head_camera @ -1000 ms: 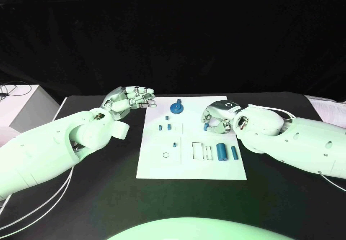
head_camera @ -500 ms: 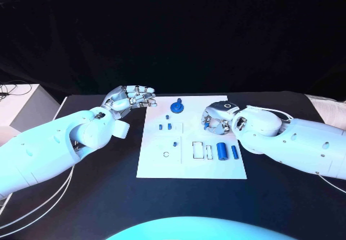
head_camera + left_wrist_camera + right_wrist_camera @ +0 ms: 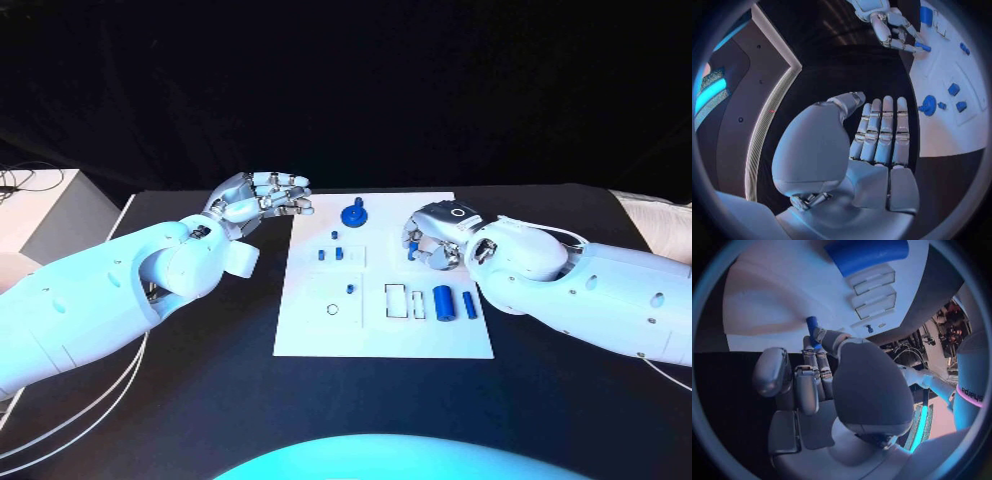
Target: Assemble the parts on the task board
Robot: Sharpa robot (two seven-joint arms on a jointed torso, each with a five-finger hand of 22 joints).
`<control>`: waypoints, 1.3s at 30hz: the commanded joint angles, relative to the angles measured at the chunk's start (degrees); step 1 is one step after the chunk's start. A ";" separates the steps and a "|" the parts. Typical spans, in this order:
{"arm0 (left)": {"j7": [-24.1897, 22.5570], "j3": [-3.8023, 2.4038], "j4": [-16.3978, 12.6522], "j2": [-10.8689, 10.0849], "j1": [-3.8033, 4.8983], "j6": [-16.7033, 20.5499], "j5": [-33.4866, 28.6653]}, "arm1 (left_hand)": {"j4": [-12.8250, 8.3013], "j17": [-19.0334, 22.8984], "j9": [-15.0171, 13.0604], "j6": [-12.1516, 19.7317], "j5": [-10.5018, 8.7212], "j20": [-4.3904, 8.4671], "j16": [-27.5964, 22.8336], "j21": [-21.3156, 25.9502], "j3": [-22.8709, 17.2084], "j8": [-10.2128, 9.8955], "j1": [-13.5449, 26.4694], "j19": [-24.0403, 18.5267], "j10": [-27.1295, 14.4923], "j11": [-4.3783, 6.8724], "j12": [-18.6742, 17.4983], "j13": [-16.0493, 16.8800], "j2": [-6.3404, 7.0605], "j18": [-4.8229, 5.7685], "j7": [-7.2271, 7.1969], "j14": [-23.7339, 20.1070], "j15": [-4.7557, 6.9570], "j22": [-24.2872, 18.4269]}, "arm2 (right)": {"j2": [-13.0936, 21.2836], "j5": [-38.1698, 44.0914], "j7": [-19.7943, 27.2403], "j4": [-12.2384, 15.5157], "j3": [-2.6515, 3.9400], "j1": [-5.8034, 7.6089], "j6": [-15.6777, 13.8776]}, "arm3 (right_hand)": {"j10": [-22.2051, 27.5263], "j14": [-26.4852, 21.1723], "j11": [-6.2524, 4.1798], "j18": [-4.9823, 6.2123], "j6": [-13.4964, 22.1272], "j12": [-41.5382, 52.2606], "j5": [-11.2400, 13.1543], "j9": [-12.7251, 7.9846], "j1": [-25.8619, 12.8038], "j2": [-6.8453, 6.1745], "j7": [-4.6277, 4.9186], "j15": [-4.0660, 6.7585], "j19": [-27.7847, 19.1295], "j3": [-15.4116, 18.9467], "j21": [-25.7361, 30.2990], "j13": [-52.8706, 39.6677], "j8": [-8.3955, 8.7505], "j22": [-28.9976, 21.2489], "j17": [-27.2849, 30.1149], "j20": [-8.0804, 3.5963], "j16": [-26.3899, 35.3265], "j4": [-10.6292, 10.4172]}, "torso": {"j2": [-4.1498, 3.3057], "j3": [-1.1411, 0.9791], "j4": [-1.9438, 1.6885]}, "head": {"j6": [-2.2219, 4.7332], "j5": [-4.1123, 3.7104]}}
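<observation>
Head view: I see the white task board point(image 3: 382, 335) lying flat in the middle of the black table point(image 3: 216, 400), long side running away from the robot. On it, a blue knob-shaped part point(image 3: 355, 213) stands near the far edge; four small blue parts point(image 3: 330, 254) sit left of centre, and a thick blue cylinder point(image 3: 443, 302) lies beside a thinner blue pin point(image 3: 469, 304) at the right, next to rectangular slots point(image 3: 404, 301).

Right hand point(image 3: 430, 243) sits over the board's right edge, fingers curled — it pinches a small blue peg point(image 3: 413, 252) at the fingertips. Right wrist view confirms it: the peg pokes out above the fingers, close over the white board surface; I cannot tell whether it touches.

Left hand point(image 3: 264, 197) hovers off the board's far-left corner, above bare table, palm up, holding nothing. Left wrist view shows its fingers straight and side by side, thumb apart.

The right forearm point(image 3: 606, 290) crosses the table to the right of the board, beside the cylinder and pin. A white box point(image 3: 43, 215) stands at the table's far left.
</observation>
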State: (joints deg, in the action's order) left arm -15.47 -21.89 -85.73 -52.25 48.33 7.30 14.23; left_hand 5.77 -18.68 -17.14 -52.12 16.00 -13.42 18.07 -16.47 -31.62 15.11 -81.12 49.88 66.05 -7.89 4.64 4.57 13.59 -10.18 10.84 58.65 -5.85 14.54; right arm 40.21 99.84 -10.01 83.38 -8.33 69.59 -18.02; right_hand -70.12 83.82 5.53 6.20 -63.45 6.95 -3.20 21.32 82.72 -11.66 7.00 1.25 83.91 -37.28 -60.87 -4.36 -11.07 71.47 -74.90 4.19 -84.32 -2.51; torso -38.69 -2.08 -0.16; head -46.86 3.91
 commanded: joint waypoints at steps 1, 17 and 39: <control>-0.35 -0.04 0.01 0.15 -0.04 -0.87 -0.18 | -0.23 -0.05 0.07 -0.11 0.15 0.08 -0.32 0.29 -0.10 -0.08 -0.42 0.27 0.02 -0.31 -0.29 -0.08 -0.28 -0.20 0.43 0.23 -0.19 -0.05 | 0.83 1.43 -0.52 1.79 0.34 0.16 -4.98 | -2.87 4.09 -2.49 -0.90 -0.43 0.13 0.18 0.08 0.69 1.81 0.08 0.40 1.03 -0.50 -0.17 -1.90 -0.31 0.12 -5.18 -0.45 -0.18 0.38 | 0.05 0.04 0.03 | 0.07 0.19; -0.50 -0.04 0.21 0.74 -0.05 -0.94 -0.29 | -0.20 -0.10 0.08 -0.14 0.13 0.06 -0.40 0.38 -0.08 -0.07 -0.38 0.33 0.04 -0.32 -0.29 -0.07 -0.30 -0.20 0.43 0.28 -0.19 -0.12 | 0.98 0.52 0.66 11.27 1.50 -0.64 -7.76 | -3.06 4.11 -2.51 -0.93 -0.55 0.02 -0.08 0.27 0.36 1.62 0.08 0.43 1.06 -0.65 -0.37 -2.07 -0.50 0.30 -5.26 -0.50 -0.23 0.69 | 0.03 0.00 0.20 | 0.10 1.41; -0.51 -0.03 0.35 1.30 -0.05 -0.97 -0.36 | -0.17 -0.15 0.09 -0.14 0.12 0.05 -0.49 0.48 -0.04 -0.07 -0.33 0.39 0.05 -0.32 -0.30 -0.06 -0.28 -0.21 0.43 0.33 -0.19 -0.20 | -7.94 0.99 2.38 8.15 -0.35 -6.91 -6.49 | -3.03 4.05 -2.45 -0.88 -0.39 -0.29 -0.55 0.42 0.18 1.59 0.16 0.41 0.96 -1.17 -0.07 -2.21 -0.54 0.18 -4.95 -0.52 -0.06 1.21 | -0.06 0.04 0.06 | -0.86 2.72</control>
State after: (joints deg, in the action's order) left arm -15.48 -21.88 -85.29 -51.08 48.32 7.21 14.20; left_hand 5.77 -18.78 -17.10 -52.12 16.00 -13.41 17.86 -16.20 -31.62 15.11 -81.12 49.87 66.06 -7.89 4.64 4.57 13.59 -10.18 10.84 58.65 -5.85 14.39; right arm 32.46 100.21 -8.41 91.81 -8.65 62.84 -25.57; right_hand -70.26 84.03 5.68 6.20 -63.68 6.34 -3.57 21.70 82.29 -11.23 7.15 1.45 84.11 -38.17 -61.11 -4.34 -11.28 71.69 -74.91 4.00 -84.31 -1.58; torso -38.74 -2.02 -0.13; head -47.58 6.50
